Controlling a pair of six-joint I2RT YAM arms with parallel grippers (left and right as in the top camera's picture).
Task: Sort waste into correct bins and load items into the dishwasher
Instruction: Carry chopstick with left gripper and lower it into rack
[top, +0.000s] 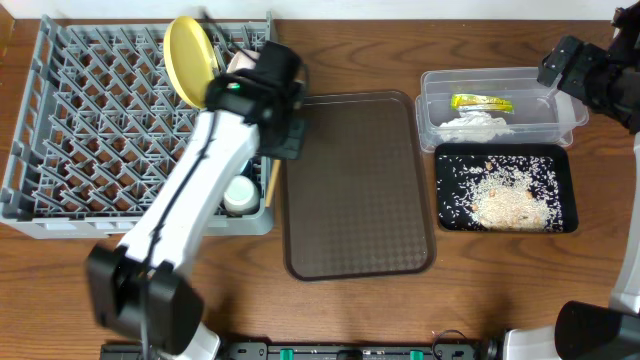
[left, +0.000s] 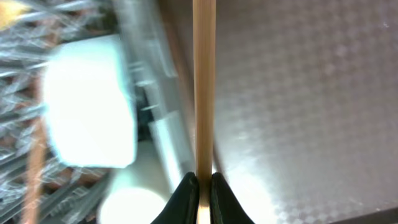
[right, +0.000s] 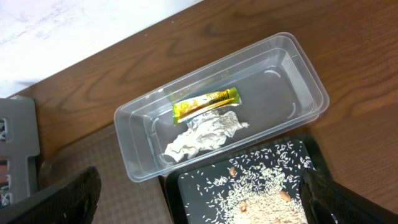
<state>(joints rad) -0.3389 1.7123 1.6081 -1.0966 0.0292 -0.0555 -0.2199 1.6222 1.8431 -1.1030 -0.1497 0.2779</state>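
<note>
My left gripper is shut on a thin wooden chopstick, which runs straight away from the jaws. From overhead the chopstick hangs at the right edge of the grey dish rack, beside a small white cup. A yellow plate stands upright in the rack. The clear tub holds the yellow-green wrapper and crumpled white paper. Rice scraps cover the black tray. My right gripper hovers open above both bins, holding nothing.
The brown serving tray lies between the rack and the bins. My white left arm crosses the rack's front edge. Blurred pale shapes fill the left of the left wrist view. Bare wooden table shows behind the tray.
</note>
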